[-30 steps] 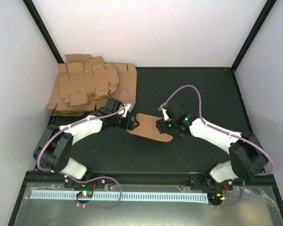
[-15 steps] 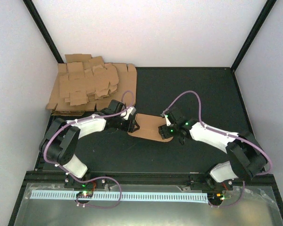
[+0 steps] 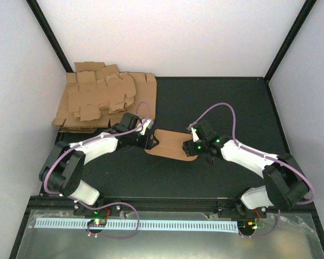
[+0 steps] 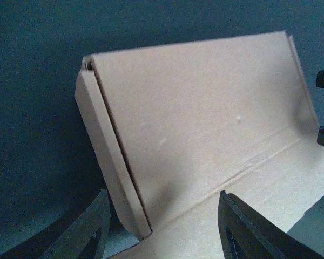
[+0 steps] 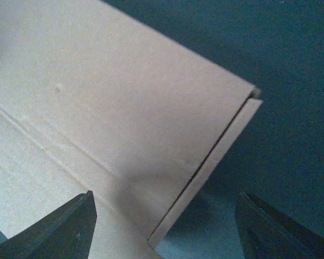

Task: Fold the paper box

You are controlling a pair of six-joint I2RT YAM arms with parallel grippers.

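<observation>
The paper box (image 3: 171,144) is a brown cardboard piece lying on the black table between my two arms, with one long panel raised. In the left wrist view the box (image 4: 205,124) shows its raised panel, a narrow side flap at the left and a crease below. My left gripper (image 3: 151,141) is open at the box's left end, its jaws spread either side of the flap's corner (image 4: 162,226). In the right wrist view the box (image 5: 113,118) shows the same panel and its right end flap. My right gripper (image 3: 194,145) is open at the right end (image 5: 164,229).
A thick pile of brown cardboard sheets (image 3: 100,100) lies at the back left against the wall. Black frame posts stand at the back corners. A metal tray with a white toothed strip (image 3: 151,224) runs along the near edge.
The left gripper has stayed in place at the box's left end. The right gripper has moved a little to the right and down. The box stays in nearly the same place.
</observation>
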